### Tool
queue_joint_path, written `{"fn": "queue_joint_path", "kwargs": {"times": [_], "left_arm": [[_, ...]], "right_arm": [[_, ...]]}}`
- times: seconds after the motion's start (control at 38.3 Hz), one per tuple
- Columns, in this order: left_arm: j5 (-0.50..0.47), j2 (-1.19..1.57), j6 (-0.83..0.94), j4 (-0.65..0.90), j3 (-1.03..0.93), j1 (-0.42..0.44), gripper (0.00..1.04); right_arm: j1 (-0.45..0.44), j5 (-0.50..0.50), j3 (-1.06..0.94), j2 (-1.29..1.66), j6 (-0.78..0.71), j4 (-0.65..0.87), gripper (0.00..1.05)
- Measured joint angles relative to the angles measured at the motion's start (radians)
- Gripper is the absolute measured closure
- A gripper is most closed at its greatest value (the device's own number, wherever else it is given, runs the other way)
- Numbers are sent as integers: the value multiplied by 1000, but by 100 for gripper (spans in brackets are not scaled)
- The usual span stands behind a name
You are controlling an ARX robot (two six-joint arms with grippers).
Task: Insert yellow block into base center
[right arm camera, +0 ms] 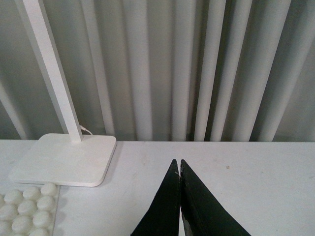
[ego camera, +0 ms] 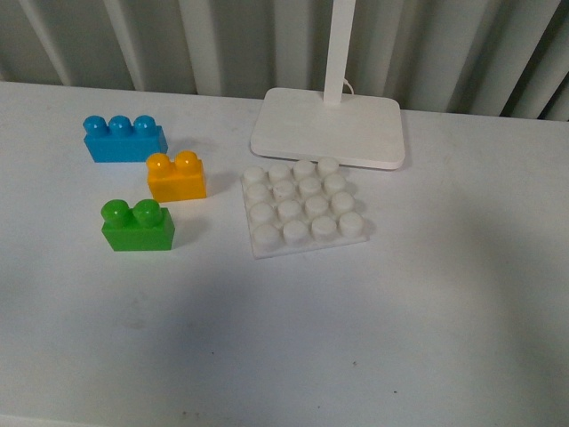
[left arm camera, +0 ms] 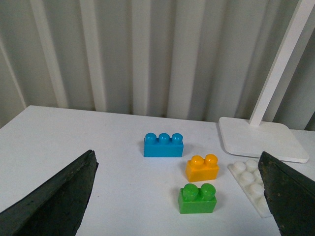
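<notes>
Left gripper (left arm camera: 175, 153): fingers (left arm camera: 59, 201) spread wide, nothing between them. Right gripper (right arm camera: 178, 162): fingers (right arm camera: 197, 206) pressed together, empty. Neither arm shows in the front view. Yellow block (ego camera: 176, 178) sits on the table just left of the base (ego camera: 302, 213), apart from it, upright with studs up. It is not inserted yet, and all the base's studs are bare. From your left fingers the block lies ahead and below, toward the base side of the gap. The right wrist view shows only a corner of the base and no block, so I'd judge your left arm the nearer one. Block's long axis runs left-right, roughly along the base's near edge, so a grasp across its short sides looks like the fit. After that it goes right, onto the four middle studs. Relative to the base: green brick (ego camera: 137, 226) left and nearer the robot, blue brick (ego camera: 124, 138) further left and back, lamp foot (ego camera: 327, 129) just behind. Counts: one yellow block, one green, one blue, one base with sixteen studs, one lamp foot with one pole.
</notes>
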Motion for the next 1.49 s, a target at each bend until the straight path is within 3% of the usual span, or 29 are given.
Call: {"fn": "queue_joint_path", "kwargs": {"times": [0.16,0.6,1.31,1.38,1.49], "left_arm": [[0,0,0,0,0,0,6],[0,0,0,0,0,0,6],[0,0,0,0,0,0,6],[0,0,0,0,0,0,6],[0,0,0,0,0,0,6]], "right_arm": [[0,-2,-66,-72,0,2,104],[0,-3,-97,-476,0,-361,104],[0,-3,-97,-754,0,-632,104],[0,-4,-97,-879,0,-793,104],[0,-5,-97,-921,0,-802,104]]}}
